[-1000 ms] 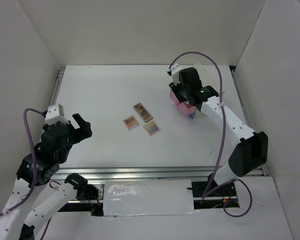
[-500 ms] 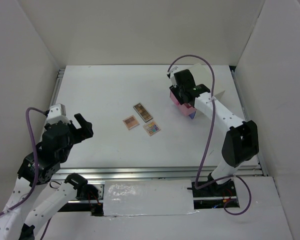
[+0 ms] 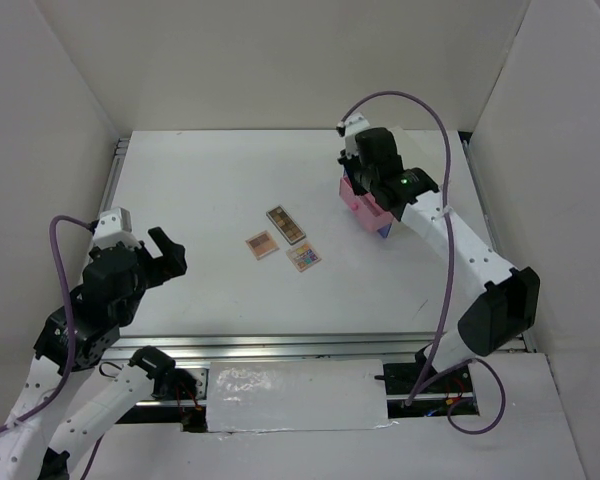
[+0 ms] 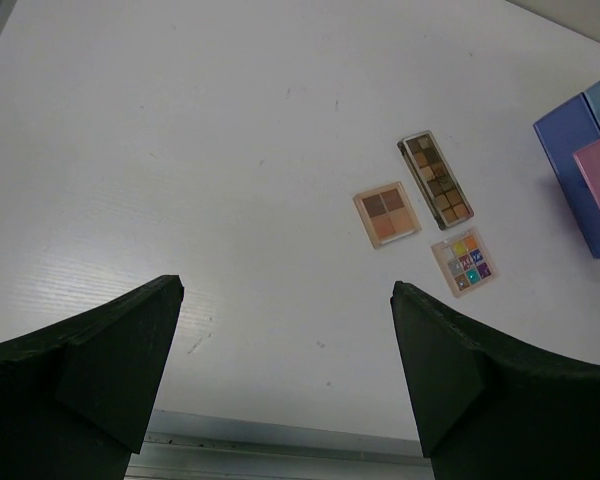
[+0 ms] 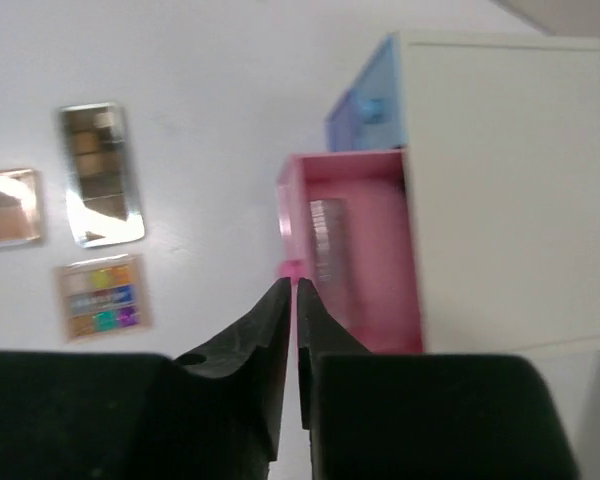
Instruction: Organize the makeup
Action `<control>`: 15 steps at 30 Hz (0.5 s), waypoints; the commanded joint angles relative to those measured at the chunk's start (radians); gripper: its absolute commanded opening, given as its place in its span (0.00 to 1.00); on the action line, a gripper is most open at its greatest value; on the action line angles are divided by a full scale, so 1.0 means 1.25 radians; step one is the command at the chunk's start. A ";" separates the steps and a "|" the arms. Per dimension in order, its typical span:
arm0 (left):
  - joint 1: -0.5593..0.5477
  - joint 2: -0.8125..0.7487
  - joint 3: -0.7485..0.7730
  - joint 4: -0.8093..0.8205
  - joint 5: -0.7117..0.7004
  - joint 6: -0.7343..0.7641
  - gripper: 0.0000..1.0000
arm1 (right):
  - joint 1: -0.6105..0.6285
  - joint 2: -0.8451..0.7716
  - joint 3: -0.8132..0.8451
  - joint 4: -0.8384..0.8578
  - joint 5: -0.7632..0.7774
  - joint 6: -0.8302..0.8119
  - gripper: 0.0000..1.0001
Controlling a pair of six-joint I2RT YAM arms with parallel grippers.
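the flat white table (image 3: 200,190) fills your top view, with the arm bases at its near edge. at its far right stands the white box (image 5: 500,190) with three coloured drawers, mostly hidden from above by the right arm. in the right wrist view its pink plastic drawer (image 5: 375,300) is pulled out and open on top, and the translucent blue drawer (image 5: 365,100) next to it sits pushed in. a pale ridged thing (image 5: 327,245) lies inside the pink drawer; you cannot tell what it is.

your right gripper (image 5: 288,290) hangs over the front edge of the pink drawer, its black fingers pressed almost together with only a thin slit between them and nothing visible in that slit. your left gripper (image 4: 285,290) is held above the near left part of the table with its fingers spread wide and nothing between them, well apart from the makeup.

the three flat palettes lie in a loose cluster on the middle of the table, between the two arms, none touching another. the long brown eyeshadow palette (image 4: 435,180) lies farthest back. the square peach palette (image 4: 387,214) is just beside it to the left, and the small multicoloured palette (image 4: 462,262) lies nearest the arms.
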 commanded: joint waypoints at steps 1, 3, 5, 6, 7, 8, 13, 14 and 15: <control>0.001 -0.015 -0.004 0.032 0.003 0.023 0.99 | 0.046 -0.021 -0.069 0.026 -0.149 0.068 0.11; 0.000 -0.014 -0.004 0.034 0.007 0.024 0.99 | 0.057 -0.003 -0.092 0.047 -0.173 0.078 0.00; 0.001 -0.006 -0.006 0.034 0.011 0.026 0.99 | 0.060 0.041 -0.076 0.051 -0.136 0.099 0.00; 0.001 -0.004 -0.004 0.034 0.011 0.026 0.99 | 0.060 0.061 -0.063 0.038 -0.078 0.106 0.00; 0.000 0.001 -0.003 0.033 0.013 0.026 0.99 | 0.061 0.100 -0.049 0.030 -0.033 0.123 0.00; 0.001 0.000 -0.003 0.031 0.010 0.025 0.99 | 0.062 0.118 -0.035 0.025 0.018 0.132 0.00; 0.000 -0.010 -0.006 0.035 0.010 0.026 0.99 | 0.059 0.239 0.048 -0.020 0.325 0.159 0.00; 0.000 -0.010 -0.006 0.035 0.011 0.026 0.99 | 0.059 0.247 0.059 -0.023 0.345 0.157 0.00; 0.000 -0.010 -0.006 0.035 0.011 0.026 0.99 | 0.059 0.260 0.061 -0.025 0.363 0.153 0.00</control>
